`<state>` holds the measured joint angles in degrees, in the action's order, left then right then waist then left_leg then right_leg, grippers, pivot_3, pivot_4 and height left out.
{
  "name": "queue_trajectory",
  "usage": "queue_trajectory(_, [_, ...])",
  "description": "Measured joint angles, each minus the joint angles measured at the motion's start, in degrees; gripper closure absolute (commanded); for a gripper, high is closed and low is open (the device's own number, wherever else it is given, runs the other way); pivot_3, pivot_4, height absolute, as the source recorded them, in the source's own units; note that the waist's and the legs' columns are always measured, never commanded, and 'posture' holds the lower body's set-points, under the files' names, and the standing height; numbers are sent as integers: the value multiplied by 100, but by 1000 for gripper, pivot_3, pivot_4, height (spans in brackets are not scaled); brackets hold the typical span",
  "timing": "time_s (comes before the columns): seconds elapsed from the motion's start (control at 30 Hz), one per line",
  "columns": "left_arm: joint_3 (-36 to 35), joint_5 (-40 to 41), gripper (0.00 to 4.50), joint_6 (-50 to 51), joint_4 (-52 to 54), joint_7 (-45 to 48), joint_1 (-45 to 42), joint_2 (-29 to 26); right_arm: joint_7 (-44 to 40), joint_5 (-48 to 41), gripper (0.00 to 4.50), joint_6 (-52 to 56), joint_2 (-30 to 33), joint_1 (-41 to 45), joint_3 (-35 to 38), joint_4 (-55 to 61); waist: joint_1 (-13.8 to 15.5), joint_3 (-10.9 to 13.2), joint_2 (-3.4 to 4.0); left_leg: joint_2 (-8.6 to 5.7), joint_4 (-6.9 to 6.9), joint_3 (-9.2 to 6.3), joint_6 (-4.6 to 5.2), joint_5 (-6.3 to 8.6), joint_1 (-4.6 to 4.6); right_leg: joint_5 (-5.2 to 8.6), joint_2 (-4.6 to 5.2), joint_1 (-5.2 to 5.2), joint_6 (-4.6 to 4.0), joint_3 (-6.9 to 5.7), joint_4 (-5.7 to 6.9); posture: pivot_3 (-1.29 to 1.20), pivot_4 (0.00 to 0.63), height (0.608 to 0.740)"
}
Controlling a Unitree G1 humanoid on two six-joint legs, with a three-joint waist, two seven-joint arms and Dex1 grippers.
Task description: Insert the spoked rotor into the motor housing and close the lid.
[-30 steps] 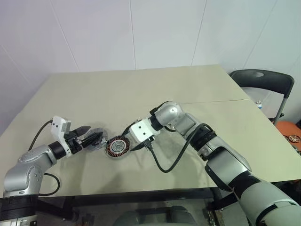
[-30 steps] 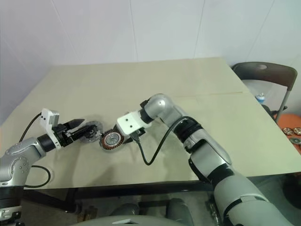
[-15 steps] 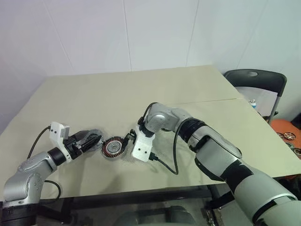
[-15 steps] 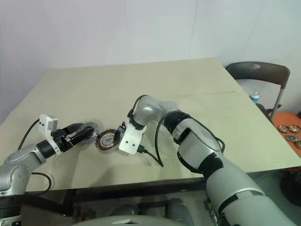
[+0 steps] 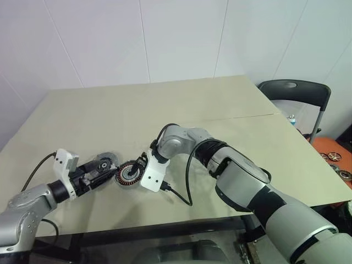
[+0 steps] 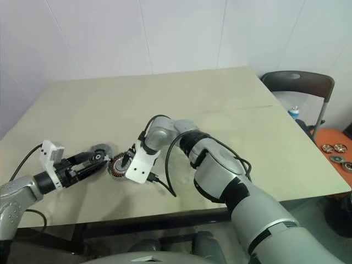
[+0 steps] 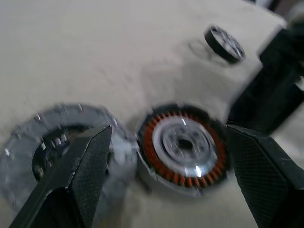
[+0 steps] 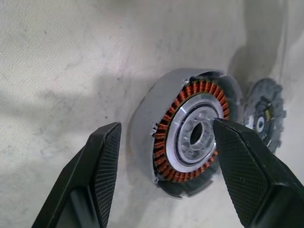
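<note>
The motor housing (image 5: 128, 174), a flat disc with copper windings around a pale centre, lies on the table near its front left. Touching its left side lies the lid (image 7: 47, 147), silver-grey with a ribbed rim and dark centre. A small dark wheel, the spoked rotor (image 7: 224, 43), lies flat just beyond the housing. My left gripper (image 5: 113, 171) is open, low over the table, its tips short of the lid and housing. My right gripper (image 8: 166, 127) is open and points steeply down, one finger over the housing, apart from it.
The beige table (image 5: 220, 99) has a seam across its right half. A black cable (image 5: 181, 195) loops from my right wrist over the table front. A dark chair (image 5: 294, 91) stands off the table's right corner.
The head camera shifted. My right wrist rolled over and came down leftward over the housing. My left gripper drew back from the lid. Both grippers stayed open.
</note>
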<state>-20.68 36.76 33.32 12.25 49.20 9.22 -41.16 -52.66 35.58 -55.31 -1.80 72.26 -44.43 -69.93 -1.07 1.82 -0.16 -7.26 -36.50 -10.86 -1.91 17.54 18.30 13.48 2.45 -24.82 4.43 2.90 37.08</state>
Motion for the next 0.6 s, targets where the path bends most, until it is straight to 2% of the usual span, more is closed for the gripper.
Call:
queue_trajectory(0.33, [-308,5,470,0,-26,221,146,-286,477,367,1338,136,-156,-131,-135,-140,7,1,1,6,29,1,-4,-2,-5,4,-4,-10,-11,0,-1,0,0,740])
queue_trajectory(0.43, [-301,4,470,2,-43,205,82,-279,666,440,755,90,-156,-145,-148,-138,0,1,-1,8,29,1,-5,-3,-6,4,-6,-10,-12,1,0,0,0,740])
queue_trajectory(0.5, [-296,4,470,2,-55,192,9,-258,774,475,178,64,-155,-134,-148,-128,0,0,-2,9,30,1,-5,-3,-10,4,-8,-8,-12,1,1,0,0,740])
queue_trajectory(0.53, [-291,3,470,2,-65,181,-21,-246,847,496,18,51,-153,-124,-153,-126,1,-1,-3,9,31,1,-5,-3,-12,3,-8,-7,-13,1,1,0,0,740])
queue_trajectory(0.6, [-266,1,470,2,-87,161,-48,-203,951,567,18,18,-151,-102,-179,-124,0,-1,-3,9,32,3,-5,-3,-15,4,-9,-5,-13,2,1,0,0,740])
